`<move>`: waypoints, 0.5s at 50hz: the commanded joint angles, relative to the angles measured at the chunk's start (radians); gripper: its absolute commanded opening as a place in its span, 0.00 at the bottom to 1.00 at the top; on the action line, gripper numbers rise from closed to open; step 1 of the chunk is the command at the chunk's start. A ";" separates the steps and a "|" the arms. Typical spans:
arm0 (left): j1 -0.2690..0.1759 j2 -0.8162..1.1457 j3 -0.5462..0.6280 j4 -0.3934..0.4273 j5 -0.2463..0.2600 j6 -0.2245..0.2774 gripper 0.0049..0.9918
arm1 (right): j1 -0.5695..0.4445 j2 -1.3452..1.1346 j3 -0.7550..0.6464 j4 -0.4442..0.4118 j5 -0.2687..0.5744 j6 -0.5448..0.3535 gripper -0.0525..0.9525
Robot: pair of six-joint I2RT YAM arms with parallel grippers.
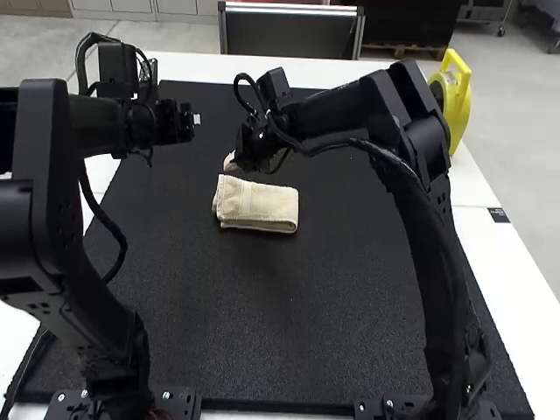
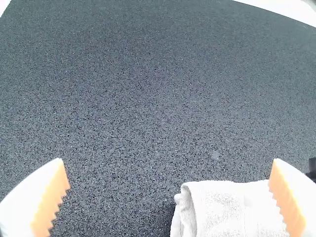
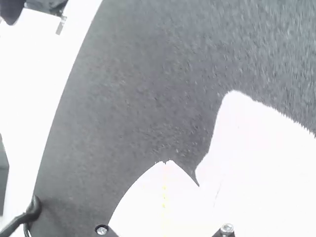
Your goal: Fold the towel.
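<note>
Towel (image 1: 271, 208) cream, plain band (image 1: 246, 201); mat (image 1: 262, 332) speckled black; table (image 1: 500, 271) white.

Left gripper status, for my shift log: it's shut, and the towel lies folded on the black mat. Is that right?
Not quite: the left gripper is open, as the left wrist view shows. The towel does lie folded on the black mat.

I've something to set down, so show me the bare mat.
The widest bare patch of mat lies on the near side of the towel, between the left arm and right arm. A narrower one lies between towel and left arm. It is crowded at the towel's far-left corner, beside the right gripper.
</note>
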 commanded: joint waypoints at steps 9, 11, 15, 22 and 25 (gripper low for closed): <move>-0.001 -0.071 -0.002 0.001 0.014 -0.011 0.97 | -0.184 -0.182 -0.083 0.002 0.061 -0.055 0.03; -0.001 -0.080 -0.002 -0.001 0.016 -0.011 0.97 | -0.213 -0.205 -0.097 0.002 0.067 -0.055 0.03; -0.001 -0.101 -0.002 -0.002 0.014 -0.017 0.97 | -0.278 -0.261 -0.132 0.002 0.093 -0.079 0.03; -0.001 -0.141 0.000 -0.004 0.013 -0.023 0.97 | -0.394 -0.379 -0.210 0.002 0.139 -0.124 0.03; 0.001 -0.164 0.000 -0.010 0.010 -0.022 0.97 | -0.443 -0.439 -0.255 0.005 0.151 -0.134 0.03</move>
